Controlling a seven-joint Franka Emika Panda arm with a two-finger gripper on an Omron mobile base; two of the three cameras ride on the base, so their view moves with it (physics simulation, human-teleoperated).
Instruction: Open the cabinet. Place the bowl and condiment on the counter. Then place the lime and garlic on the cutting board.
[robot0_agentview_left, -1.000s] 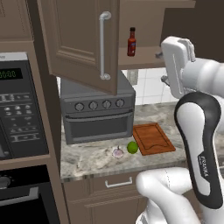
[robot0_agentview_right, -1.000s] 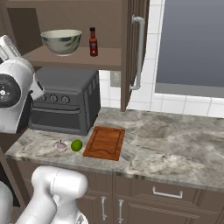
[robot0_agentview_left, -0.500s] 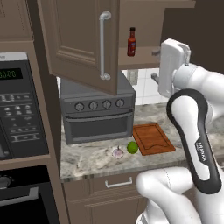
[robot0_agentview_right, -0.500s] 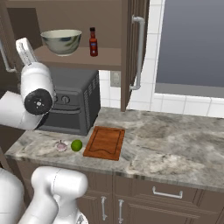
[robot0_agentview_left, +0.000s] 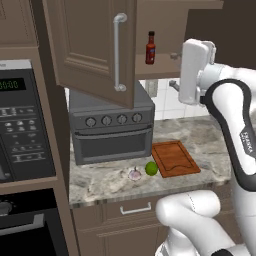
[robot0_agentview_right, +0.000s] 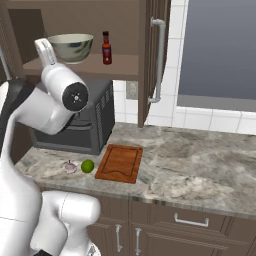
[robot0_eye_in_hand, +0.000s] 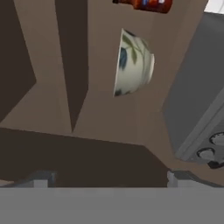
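The cabinet (robot0_agentview_right: 150, 55) doors stand open, so the step in hand looks like fetching the bowl (robot0_eye_in_hand: 133, 62). It sits on the shelf straight ahead of the hand, the condiment bottle (robot0_agentview_right: 106, 48) just beside it. The gripper (robot0_eye_in_hand: 105, 177) is spread wide, holding nothing, short of the bowl. Next it needs to advance and straddle the rim. Lime (robot0_agentview_right: 87, 166) and garlic (robot0_agentview_right: 70, 166) wait below on the counter (robot0_agentview_right: 200, 170), beside the cutting board (robot0_agentview_right: 120, 163).

Cabinet (robot0_agentview_left: 95, 45): door open, condiment (robot0_agentview_left: 150, 48) upright around the middle of the shelf's depth. Counter (robot0_agentview_left: 210, 132): garlic (robot0_agentview_left: 134, 174) and lime (robot0_agentview_left: 151, 168) near its front edge, just beside the cutting board's (robot0_agentview_left: 175, 158) left edge.
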